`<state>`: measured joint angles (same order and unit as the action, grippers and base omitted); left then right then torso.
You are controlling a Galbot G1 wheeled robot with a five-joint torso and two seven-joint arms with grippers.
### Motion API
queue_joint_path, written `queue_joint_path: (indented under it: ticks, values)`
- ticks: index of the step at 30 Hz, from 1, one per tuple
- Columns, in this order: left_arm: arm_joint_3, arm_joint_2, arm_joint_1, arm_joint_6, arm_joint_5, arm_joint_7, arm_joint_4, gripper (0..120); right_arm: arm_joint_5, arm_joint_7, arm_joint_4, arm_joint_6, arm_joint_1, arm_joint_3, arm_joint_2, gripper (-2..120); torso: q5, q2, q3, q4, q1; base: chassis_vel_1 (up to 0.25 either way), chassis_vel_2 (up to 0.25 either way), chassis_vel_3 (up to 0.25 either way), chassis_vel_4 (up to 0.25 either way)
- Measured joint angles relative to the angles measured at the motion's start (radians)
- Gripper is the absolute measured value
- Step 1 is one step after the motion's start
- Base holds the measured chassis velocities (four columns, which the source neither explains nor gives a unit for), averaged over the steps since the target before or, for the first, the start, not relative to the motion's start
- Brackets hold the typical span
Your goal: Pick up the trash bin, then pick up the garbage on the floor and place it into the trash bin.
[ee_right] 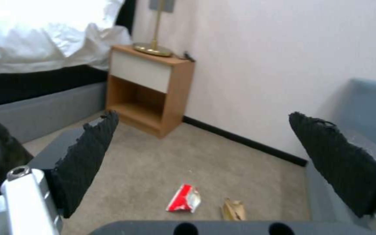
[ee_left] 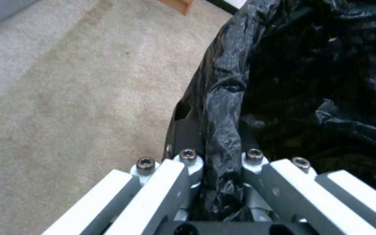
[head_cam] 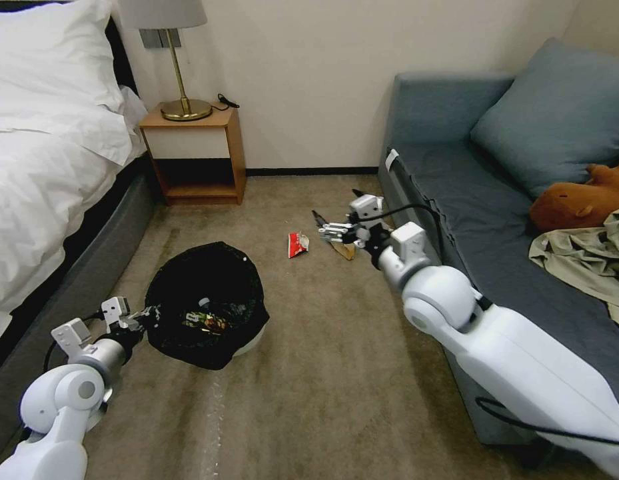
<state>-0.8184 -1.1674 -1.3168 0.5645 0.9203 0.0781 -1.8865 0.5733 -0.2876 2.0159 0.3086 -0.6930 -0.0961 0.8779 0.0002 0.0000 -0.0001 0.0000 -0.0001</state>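
Reaching low from the head view's left corner, the left arm bends at the elbow and stretches its left hand (head_cam: 137, 319) to the near-left rim of the trash bin (head_cam: 253, 339), which sits on the carpet (head_cam: 336, 387) between the bed (head_cam: 42, 173) and the sofa (head_cam: 456, 200). Its black bag (head_cam: 209, 280) spills wide over the white body, and some litter lies inside, too small to name. The right arm extends forward along the sofa's front edge, forearm sloping down, with the right hand (head_cam: 320, 221) held over the floor. A red-white packet (head_cam: 297, 244) lies on the carpet just left of that hand, and a brown paper bag (head_cam: 344, 249) lies partly under it. A nightstand (head_cam: 196, 157) with a brass lamp (head_cam: 182, 100) stands against the wall.

From the left wrist view, the left hand (ee_left: 221, 148) is clenched on a fold of the black bag (ee_left: 310, 81) at the bin's rim, one finger (ee_left: 184, 132) outside the plastic.

From the right wrist view, the right hand (ee_right: 205, 150) is released, its black padded fingers (ee_right: 86, 163) spread wide with nothing between them. Below on the carpet lie the red-white packet (ee_right: 183, 198) and, just beside it, the brown paper bag (ee_right: 233, 209), both apart from the fingers.
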Motion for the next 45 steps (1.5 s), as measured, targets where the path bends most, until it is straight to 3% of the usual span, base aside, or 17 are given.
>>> queue_joint_path:
  ticks: [3,5,13,26,45]
  values:
    - [-0.002,-0.002,0.001,0.000,-0.007,0.002,-0.002,4,-0.028,-0.003,0.029,-0.003,-0.085,0.064,0.005,100,-0.0003,0.000,0.000,0.0000,0.000,0.000,0.000,0.000,0.000]
    - [-0.001,-0.003,0.010,0.000,-0.011,0.006,-0.003,4,-0.092,0.004,0.061,-0.010,-0.223,0.165,0.021,100,0.0002,0.000,0.000,-0.0002,0.000,0.000,0.000,0.000,0.000]
    - [0.003,-0.007,0.016,0.000,-0.022,0.008,-0.005,4,-0.198,0.032,0.123,-0.039,-0.414,0.320,0.060,100,-0.0003,0.000,0.000,0.0000,0.000,0.000,0.000,0.000,0.000]
    - [-0.005,-0.006,0.013,0.001,-0.022,0.009,-0.013,4,-0.310,0.034,0.139,-0.061,-0.525,0.333,0.173,100,-0.0003,0.000,0.000,0.0000,0.000,0.000,0.000,0.000,0.000]
    - [-0.001,-0.006,0.017,0.001,-0.021,0.008,-0.011,4,-0.324,0.055,0.135,-0.063,-0.546,0.336,0.180,100,-0.0002,0.000,0.000,0.0000,0.000,0.000,0.000,0.000,0.000]
